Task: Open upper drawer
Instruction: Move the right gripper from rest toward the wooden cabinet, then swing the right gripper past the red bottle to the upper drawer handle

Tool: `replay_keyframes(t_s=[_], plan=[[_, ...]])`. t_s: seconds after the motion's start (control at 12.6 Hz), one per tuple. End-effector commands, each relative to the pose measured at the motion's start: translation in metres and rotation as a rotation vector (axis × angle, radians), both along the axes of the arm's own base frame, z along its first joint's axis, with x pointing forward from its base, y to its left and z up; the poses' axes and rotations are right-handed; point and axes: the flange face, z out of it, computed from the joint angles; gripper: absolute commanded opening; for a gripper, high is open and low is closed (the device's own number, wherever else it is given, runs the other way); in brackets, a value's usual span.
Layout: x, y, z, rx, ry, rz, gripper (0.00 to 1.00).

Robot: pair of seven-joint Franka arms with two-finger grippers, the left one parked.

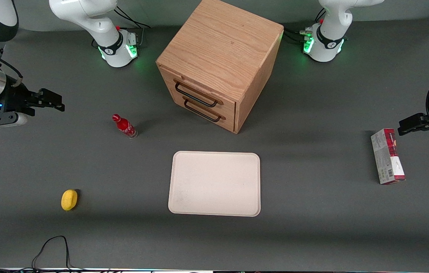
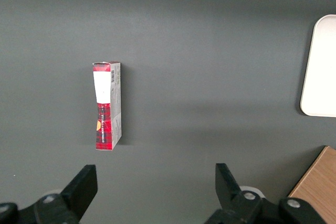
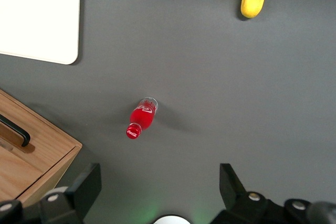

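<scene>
An oak cabinet (image 1: 220,60) stands on the grey table (image 1: 313,227), its upper drawer (image 1: 199,93) shut flush above the lower drawer (image 1: 209,112). Nearer the front camera than the cabinet lies a cream tray (image 1: 214,184). The gripper (image 1: 49,101) hangs above the table toward the working arm's end from the cabinet, fingers spread wide, holding nothing. A red bottle (image 1: 124,126) lies between gripper and cabinet.

Upper drawer (image 1: 199,92): light oak, matt grain; black wire handle.
Gripper (image 1: 49,101): matt black, open, high over table.
Table (image 1: 313,212): matt grey.
Bottle (image 1: 124,126): glossy red.
</scene>
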Motion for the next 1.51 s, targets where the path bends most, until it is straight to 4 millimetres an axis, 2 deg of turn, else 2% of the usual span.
replay_keyframes(t_s=[0.0, 0.32, 0.56, 0.72, 0.8, 1.04, 1.12, 1.2, 1.27, 1.43], plan=[[0.007, 0.004, -0.002, -0.015, 0.016, 0.026, 1.00], [0.009, 0.013, -0.007, -0.003, 0.025, 0.030, 1.00], [0.019, 0.050, -0.002, 0.023, 0.009, 0.080, 1.00], [0.029, 0.077, -0.007, 0.072, 0.017, 0.084, 1.00], [0.034, 0.083, -0.010, 0.088, 0.022, 0.076, 1.00], [0.035, 0.109, -0.019, 0.086, 0.034, 0.117, 1.00], [0.034, 0.124, -0.016, 0.078, 0.025, 0.142, 1.00], [0.036, 0.131, -0.016, 0.076, 0.025, 0.153, 1.00], [0.035, 0.135, -0.021, 0.081, 0.043, 0.154, 1.00], [0.037, 0.158, -0.039, 0.122, 0.079, 0.164, 1.00]])
